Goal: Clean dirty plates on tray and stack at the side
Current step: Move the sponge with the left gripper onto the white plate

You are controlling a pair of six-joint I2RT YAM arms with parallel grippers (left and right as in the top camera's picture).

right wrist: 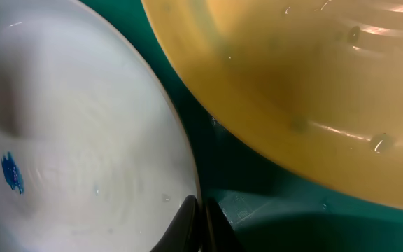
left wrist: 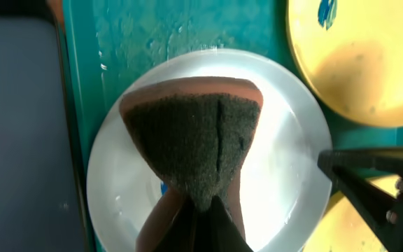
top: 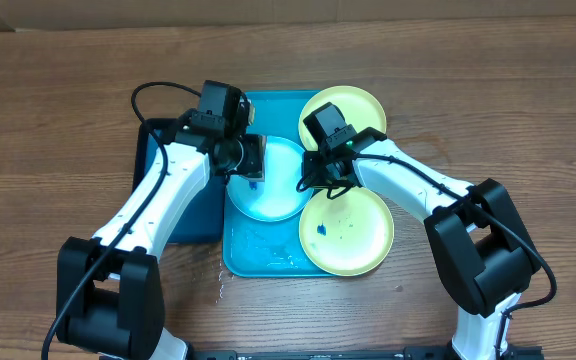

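The turquoise tray (top: 236, 250) holds a light blue plate (top: 278, 195) in its middle. My left gripper (top: 253, 165) is shut on a brown sponge (left wrist: 194, 140), whose dark scouring face is over that plate (left wrist: 285, 161). My right gripper (top: 318, 182) is shut on the plate's right rim, the fingers (right wrist: 187, 220) pinching its edge (right wrist: 187, 175). A blue smear (right wrist: 11, 173) shows on the plate. One yellow-green plate (top: 353, 105) lies at the tray's far right corner. Another (top: 353, 235), with blue smears, lies at its near right.
A smaller dark-blue tray (top: 163, 160) lies against the turquoise tray's left side, under my left arm. Water glistens on the turquoise tray's near part (top: 268, 255). Bare wooden table (top: 48, 120) surrounds both trays.
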